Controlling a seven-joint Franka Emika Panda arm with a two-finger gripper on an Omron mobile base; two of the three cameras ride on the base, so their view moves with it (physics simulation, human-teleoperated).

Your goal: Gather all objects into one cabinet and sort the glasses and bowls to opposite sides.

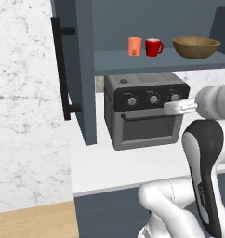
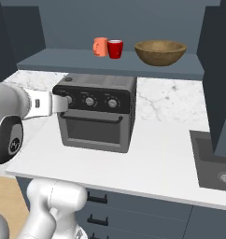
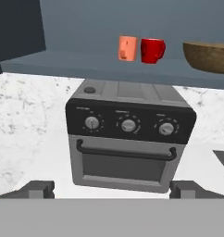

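On the shelf (image 1: 133,61) of the open slate-blue cabinet stand an orange glass (image 1: 135,46), a red mug (image 1: 154,47) right beside it, and a wide brown wooden bowl (image 1: 196,47) further right. The same three things appear as the glass (image 2: 100,47), mug (image 2: 115,49) and bowl (image 2: 160,52), and again as the glass (image 3: 127,48), mug (image 3: 152,50) and bowl (image 3: 208,56). My gripper (image 3: 112,190) is open and holds nothing. It hangs low in front of the toaster oven, well below and short of the shelf. The white hand shows as gripper (image 1: 174,108) and gripper (image 2: 60,103).
A grey toaster oven (image 1: 144,109) sits on the white marble counter (image 1: 100,167) under the shelf. The left cabinet door (image 1: 82,69) with its black bar handle (image 1: 63,69) swings out towards me. A second open door (image 2: 218,70) stands at right above a sink (image 2: 213,165).
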